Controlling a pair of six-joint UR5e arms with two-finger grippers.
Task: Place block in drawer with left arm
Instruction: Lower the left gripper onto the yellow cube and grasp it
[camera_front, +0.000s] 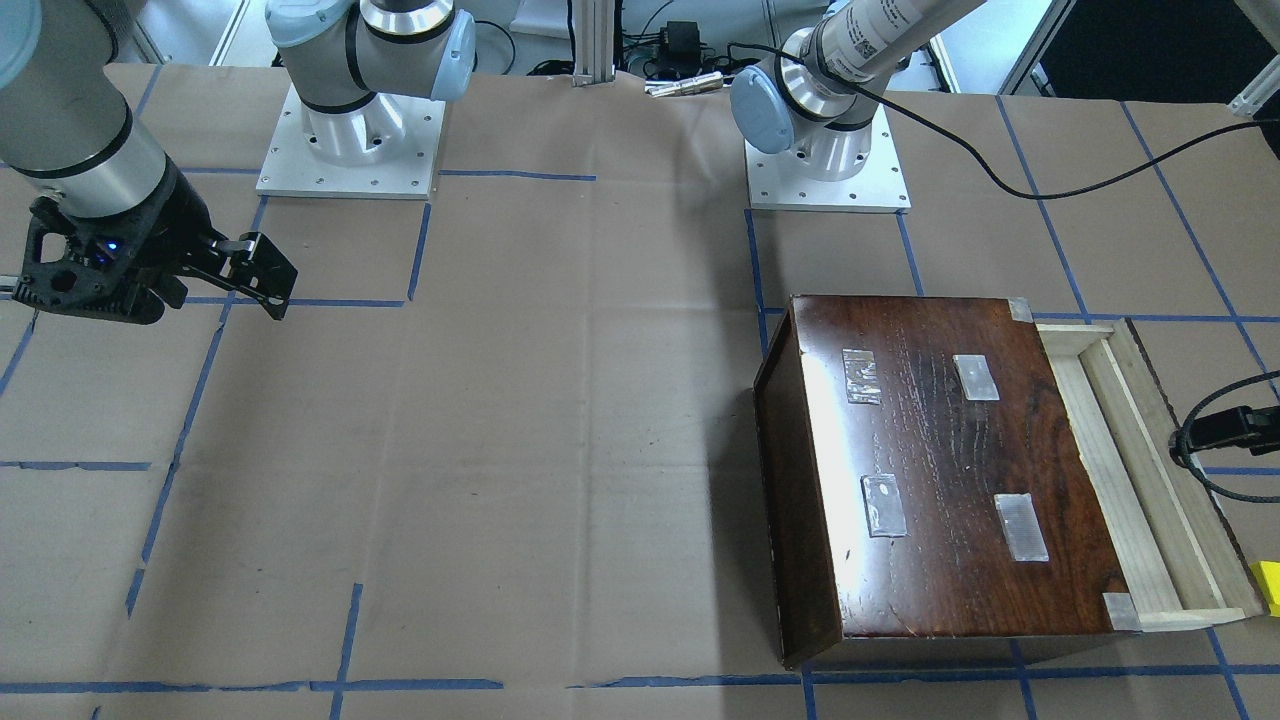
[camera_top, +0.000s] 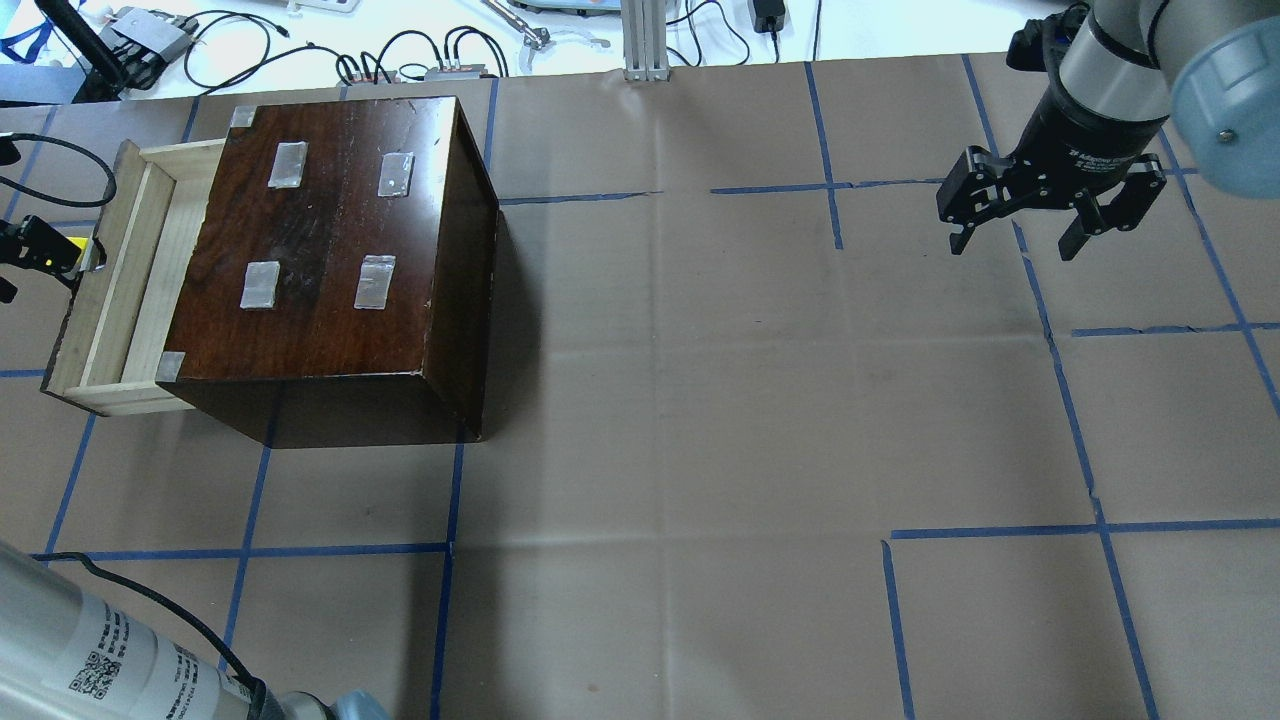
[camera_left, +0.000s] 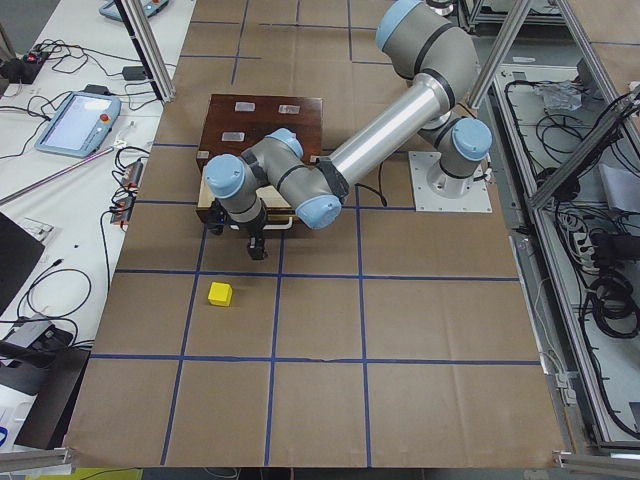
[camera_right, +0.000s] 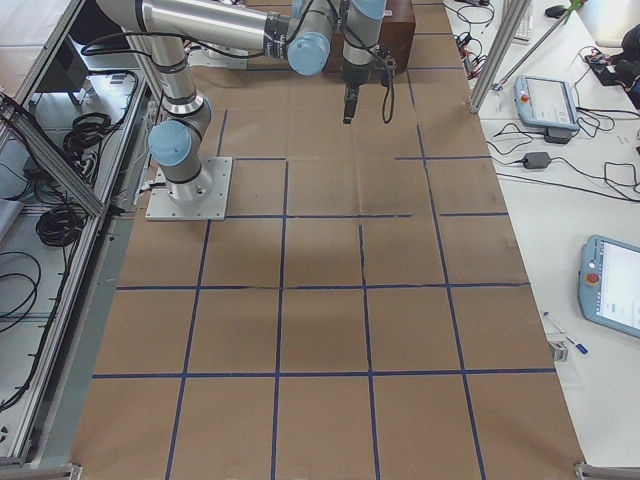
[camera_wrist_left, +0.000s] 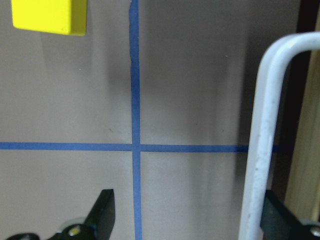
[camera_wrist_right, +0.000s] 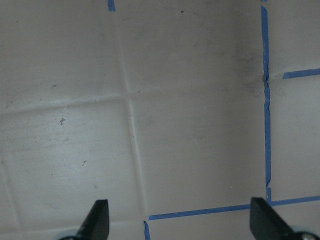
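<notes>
The yellow block (camera_left: 220, 294) lies on the brown paper, apart from the cabinet; it also shows in the left wrist view (camera_wrist_left: 49, 16) and at the front view's edge (camera_front: 1268, 585). The drawer (camera_top: 112, 300) stands pulled out of the dark-brown cabinet (camera_top: 330, 240), and I see nothing in its pale wood tray. My left gripper (camera_wrist_left: 192, 222) is open and empty, low at the drawer's front, with the white drawer handle (camera_wrist_left: 260, 140) just inside one finger. The block is ahead of it, not between the fingers. My right gripper (camera_top: 1015, 240) is open and empty, far across the table.
Blue tape lines grid the paper-covered table (camera_top: 700, 400). Cables and devices lie along the far edge (camera_top: 400, 60). The left arm's black cable (camera_front: 1050, 170) loops over the table near its base. Tape patches mark the cabinet top (camera_front: 880, 505).
</notes>
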